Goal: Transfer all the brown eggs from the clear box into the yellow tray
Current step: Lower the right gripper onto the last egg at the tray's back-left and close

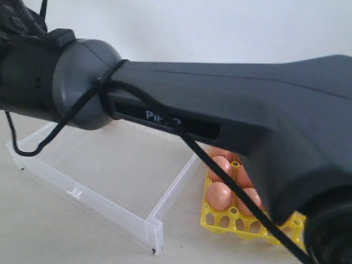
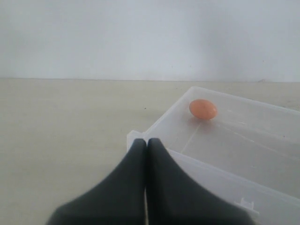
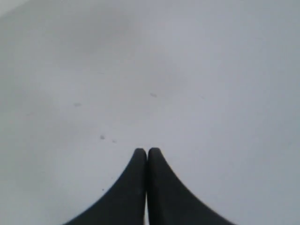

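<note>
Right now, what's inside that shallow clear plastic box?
One orange-brown egg lies near a corner of the clear box. The dark robot arm hides part of the box in the exterior view.

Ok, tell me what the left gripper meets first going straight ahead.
Probably the near corner of the clear box, just beyond the shut left gripper; depth is unclear. The brown egg inside lies off that line.

Clear box (image 1: 110, 212) glossy plastic; yellow tray (image 1: 231, 224) plastic; brown eggs (image 1: 219, 196) smooth.

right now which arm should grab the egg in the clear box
Likely right: it is already moving, though the left's shut jaws face the orange-brown oval egg in the shallow transparent plastic box; the right wrist view shows neither.
</note>
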`<state>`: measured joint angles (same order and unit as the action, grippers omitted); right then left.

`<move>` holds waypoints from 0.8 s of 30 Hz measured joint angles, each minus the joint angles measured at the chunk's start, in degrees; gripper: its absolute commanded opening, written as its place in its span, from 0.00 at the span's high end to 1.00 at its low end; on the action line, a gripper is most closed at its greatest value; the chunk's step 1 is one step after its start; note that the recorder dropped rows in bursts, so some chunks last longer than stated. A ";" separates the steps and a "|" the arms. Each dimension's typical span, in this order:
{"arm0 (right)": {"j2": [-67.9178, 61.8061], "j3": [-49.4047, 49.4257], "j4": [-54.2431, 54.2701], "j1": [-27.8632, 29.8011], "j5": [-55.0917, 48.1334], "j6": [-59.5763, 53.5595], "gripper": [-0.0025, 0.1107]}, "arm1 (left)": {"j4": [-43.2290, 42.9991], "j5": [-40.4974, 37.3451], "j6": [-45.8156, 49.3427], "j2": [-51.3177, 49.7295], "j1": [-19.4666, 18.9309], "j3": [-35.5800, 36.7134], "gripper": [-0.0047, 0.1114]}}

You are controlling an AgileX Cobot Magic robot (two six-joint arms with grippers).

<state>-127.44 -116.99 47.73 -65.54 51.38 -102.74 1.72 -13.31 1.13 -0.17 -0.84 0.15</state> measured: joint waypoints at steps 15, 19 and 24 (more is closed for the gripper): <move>1.52 -0.21 -3.06 21.99 -87.75 73.71 0.98 | 0.00 0.00 0.00 0.00 0.00 0.00 1.00; -5.41 -3.52 -46.82 18.45 -98.64 96.51 0.98 | 0.00 0.00 0.00 0.00 0.00 0.00 1.00; -15.47 -13.45 -62.39 15.09 -98.74 96.34 0.83 | 0.00 0.00 0.00 0.00 0.00 0.00 1.00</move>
<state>-142.91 -130.44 -14.66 -50.46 -47.35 -6.39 1.72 -13.31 1.13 -0.17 -0.84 0.15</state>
